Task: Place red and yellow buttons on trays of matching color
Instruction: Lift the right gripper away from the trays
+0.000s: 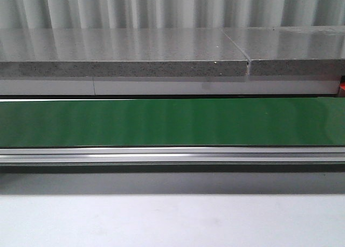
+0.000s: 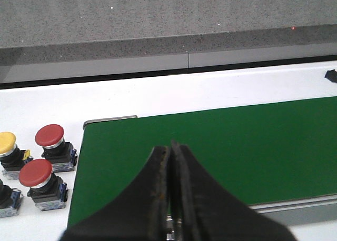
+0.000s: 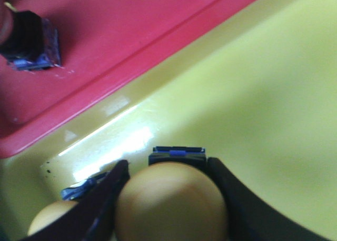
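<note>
Right gripper [image 3: 171,199]: dark fingers [image 3: 239,204] clamped on either side of a yellow button [image 3: 171,201], its dark base with a blue strip showing past the cap. Held just above the floor of the yellow tray [image 3: 263,93]; contact with the floor not discernible. Second yellow cap [image 3: 50,217] partly visible beside it, over the same tray.

Red tray [image 3: 131,30]: edge to edge with the yellow tray. Contains a bit of one button at the top-left corner of the picture, and another dark-based button body [image 3: 31,41]; cap almost entirely cut off by the picture edge.

Left gripper [image 2: 169,193]: fingers pressed together, nothing between them. Positioned over the near edge of the green belt [image 2: 221,151].

Unsorted stock, on the white surface [image 2: 158,93] just beside the belt's end: red button [image 2: 51,141], upright; second red button [image 2: 37,179], upright, nearer the camera; yellow button cap [image 2: 6,146] at the picture edge; one further black-and-blue base [image 2: 6,198], cap colour not visible.

Front view: green belt [image 1: 172,123], aluminium rail [image 1: 172,154], grey stone ledge [image 1: 124,55] behind. No arm, tray or button in this view.
</note>
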### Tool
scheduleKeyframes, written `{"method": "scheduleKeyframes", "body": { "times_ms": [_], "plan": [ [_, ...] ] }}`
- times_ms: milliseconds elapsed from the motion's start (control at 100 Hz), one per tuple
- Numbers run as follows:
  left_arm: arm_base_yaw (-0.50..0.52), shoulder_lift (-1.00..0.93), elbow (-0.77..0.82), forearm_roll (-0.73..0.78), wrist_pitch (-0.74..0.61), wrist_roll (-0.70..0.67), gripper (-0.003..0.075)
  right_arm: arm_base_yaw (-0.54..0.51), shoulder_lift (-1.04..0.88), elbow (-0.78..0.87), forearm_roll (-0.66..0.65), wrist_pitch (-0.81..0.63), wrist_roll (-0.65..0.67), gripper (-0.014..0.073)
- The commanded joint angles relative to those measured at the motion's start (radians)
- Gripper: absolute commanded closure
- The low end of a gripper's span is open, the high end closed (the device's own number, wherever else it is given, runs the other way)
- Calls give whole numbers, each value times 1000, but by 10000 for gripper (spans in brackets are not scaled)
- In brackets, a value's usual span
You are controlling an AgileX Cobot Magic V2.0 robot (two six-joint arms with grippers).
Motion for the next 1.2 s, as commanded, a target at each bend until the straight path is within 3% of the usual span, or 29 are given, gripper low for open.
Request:
{"method": "scheduleKeyframes", "body": {
  "times_ms": [0, 570, 670, 790, 860, 1190],
  "plan": [
    [-9, 1, -25, -16, -71, -3, 740, -3, -8, -26, 3, -58, 3, 411],
    [-9, 1, -25, -16, -71, -3, 740, -2, 92, -26, 32, -82, 11, 403],
    [-9, 1, -25, -16, -71, -3, 740, -2, 98, -26, 34, -76, 11, 319],
    [-9, 1, -25, -16, -71, -3, 740, -2, 98, -26, 37, -76, 11, 116],
    [-9, 1, -25, -16, -71, -3, 740, -2, 98, -26, 41, -75, 12, 40],
    [-9, 1, -25, -16, -71, -3, 740, -2, 34, -26, 63, -76, 13, 22]
  ]
}}
